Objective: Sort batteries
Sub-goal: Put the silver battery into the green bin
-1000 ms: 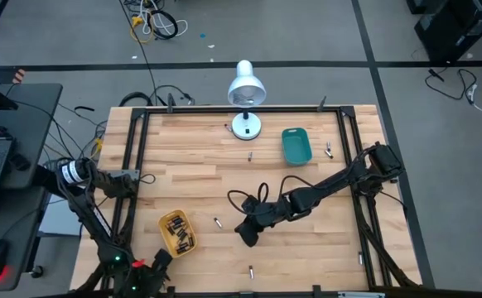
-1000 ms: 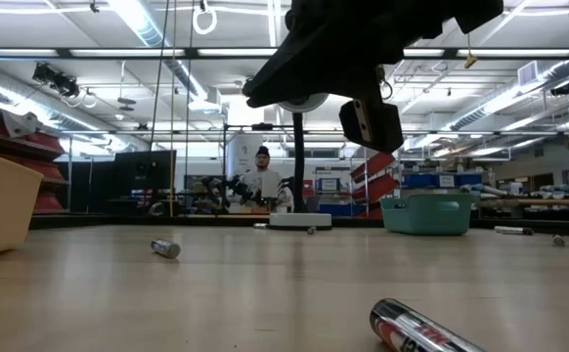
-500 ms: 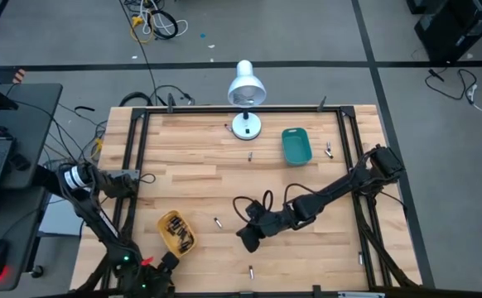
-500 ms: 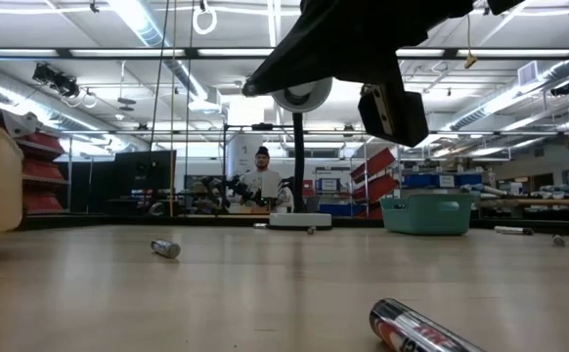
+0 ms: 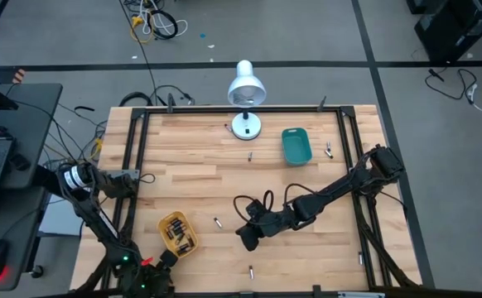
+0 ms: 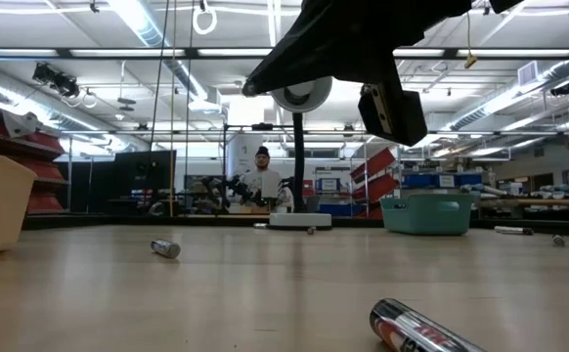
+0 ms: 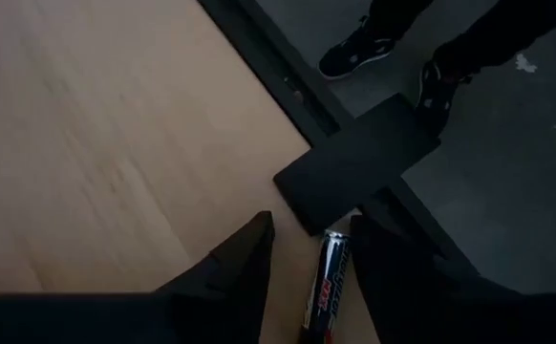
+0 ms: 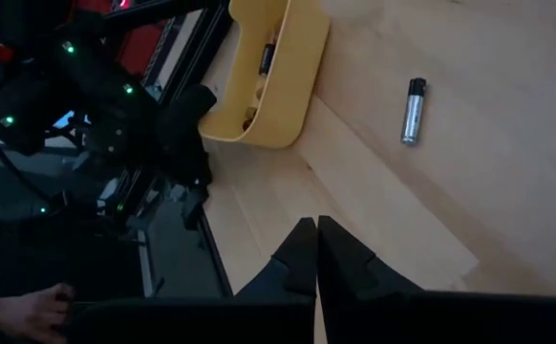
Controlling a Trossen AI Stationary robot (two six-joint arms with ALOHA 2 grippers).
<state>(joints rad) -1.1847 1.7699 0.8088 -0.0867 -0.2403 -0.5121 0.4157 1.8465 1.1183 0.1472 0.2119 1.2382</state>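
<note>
Two trays, one yellow tray [image 5: 177,233] and one teal tray [image 5: 296,145], one white lamp [image 5: 245,91], and several loose batteries [image 5: 218,223] on the tabletop [image 5: 191,157].

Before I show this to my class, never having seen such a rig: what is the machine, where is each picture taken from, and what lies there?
Two robot arms work at a table. One picture looks down from above, one level across the tabletop, one from each wrist. On the table stand a lamp, a teal tray and a yellow tray holding batteries; several loose batteries lie nearby. The left tool is open, a battery lying between its fingers at the table's edge. The right tool, mid-table, is shut and empty.
</note>
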